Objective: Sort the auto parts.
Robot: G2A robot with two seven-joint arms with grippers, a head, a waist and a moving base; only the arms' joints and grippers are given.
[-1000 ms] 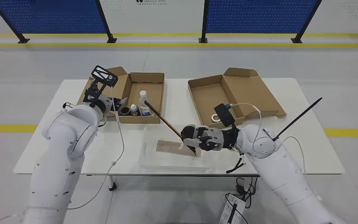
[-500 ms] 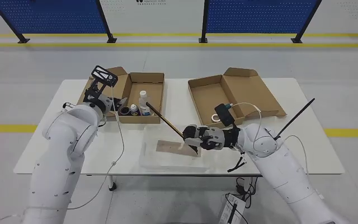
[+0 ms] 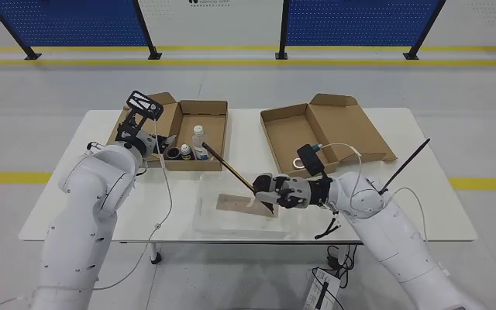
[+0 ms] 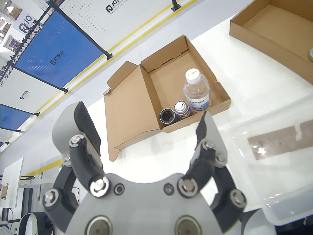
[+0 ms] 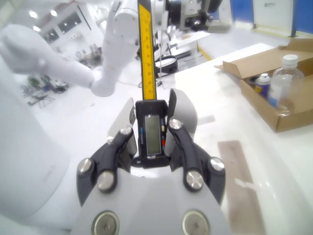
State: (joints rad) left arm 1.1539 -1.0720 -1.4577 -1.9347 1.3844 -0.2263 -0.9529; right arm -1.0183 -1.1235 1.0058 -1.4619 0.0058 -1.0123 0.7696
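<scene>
Over the clear tray (image 3: 203, 225) | your right gripper (image 5: 151, 103) clamps the digital caliper (image 5: 152, 133), yellow graduated scale showing | your left gripper (image 4: 143, 116) hangs well apart from the tray, jaws spread wide.

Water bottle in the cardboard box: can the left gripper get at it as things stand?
Probably yes: the left gripper is open and empty, the water bottle stands upright with its top clear, though a spray can stands close beside it.
</scene>
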